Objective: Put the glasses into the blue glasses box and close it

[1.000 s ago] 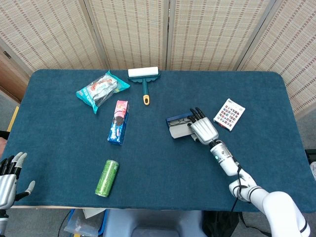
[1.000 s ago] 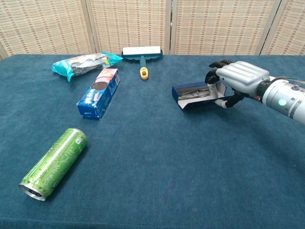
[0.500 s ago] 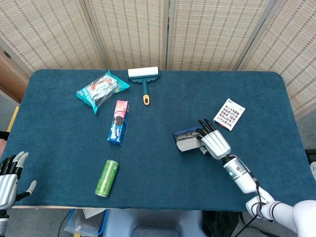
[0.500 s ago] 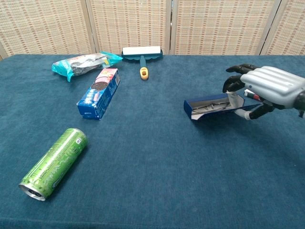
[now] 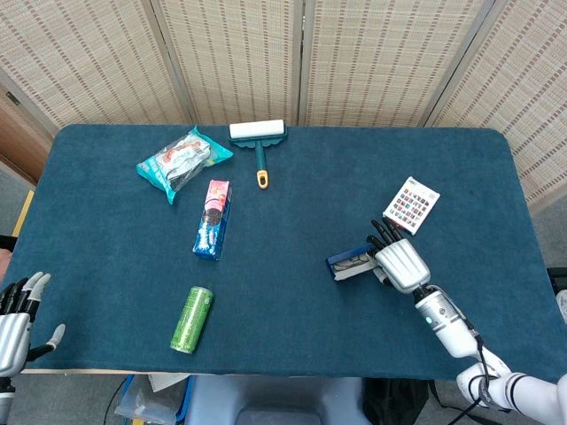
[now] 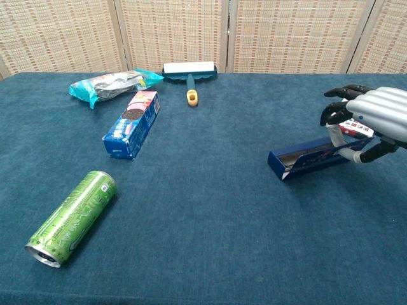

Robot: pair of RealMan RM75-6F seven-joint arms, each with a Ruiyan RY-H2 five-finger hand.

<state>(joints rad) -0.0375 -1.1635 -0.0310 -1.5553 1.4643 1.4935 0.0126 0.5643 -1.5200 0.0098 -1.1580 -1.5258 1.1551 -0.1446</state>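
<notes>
Holding the long blue glasses box (image 6: 313, 161) by one end, the right hand (image 5: 403, 266) has its fingers curled around it, with the thumb against its near side and the other fingers over the top. To do this step well, I think the hand should keep a firm but gentle hold, set the box flat on the dark blue table cloth (image 5: 292, 336), and make sure nothing pokes out before the lid goes down. The box sits on the right side of the table, about midway between the front and back edges, just below a small white card with coloured squares (image 5: 412, 205). It is thin and dark blue outside, with a pale grey lining inside. It looks partly open. I cannot tell if the glasses are inside it. The left hand (image 5: 16, 323) is far away at the left front corner, holding nothing, with its fingers spread.
</notes>
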